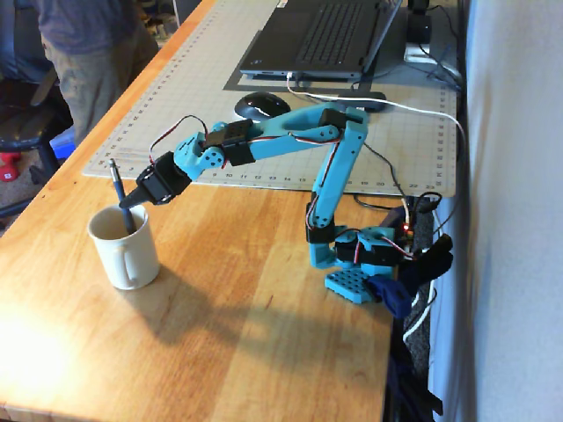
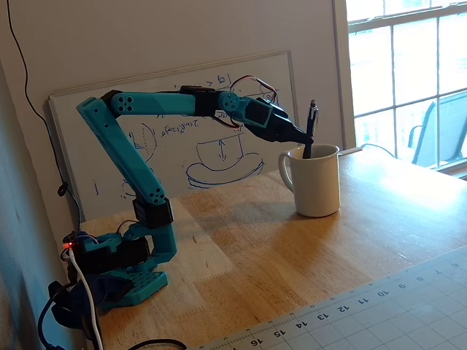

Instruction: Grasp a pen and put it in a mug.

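End effector (image 2: 303, 138) clenched on pen (image 2: 310, 130), tip inside mug (image 2: 316, 182). Risk: pulling away before release tips mug on tabletop (image 1: 264, 325).

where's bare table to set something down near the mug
Free: the wood in front of the mug toward the near edge, and the strip between the mug and the arm base. Crowded: the cutting mat end with laptop and mouse.

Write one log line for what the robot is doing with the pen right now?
stage: placing | gripper: shut on pen | pen: near upright, lower end inside mug | mug: upright on table | release: not yet
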`<state>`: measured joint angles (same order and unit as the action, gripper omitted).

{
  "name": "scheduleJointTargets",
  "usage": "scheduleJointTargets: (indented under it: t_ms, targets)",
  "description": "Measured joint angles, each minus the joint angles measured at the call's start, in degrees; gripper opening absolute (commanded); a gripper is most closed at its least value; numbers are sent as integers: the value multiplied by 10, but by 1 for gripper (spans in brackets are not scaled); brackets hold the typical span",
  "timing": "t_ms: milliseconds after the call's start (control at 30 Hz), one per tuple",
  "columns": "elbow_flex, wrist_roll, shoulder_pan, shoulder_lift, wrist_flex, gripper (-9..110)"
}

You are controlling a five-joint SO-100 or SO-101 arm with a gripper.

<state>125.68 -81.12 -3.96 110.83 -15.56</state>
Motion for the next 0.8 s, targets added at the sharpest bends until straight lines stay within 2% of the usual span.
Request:
scheduleJointTargets:
  t_ms: [400,633,800]
  targets:
    - [0,0,-19,-2,0,23]
    - [0,1,-19,41,0,24]
    - [0,90,-14,91,0,24]
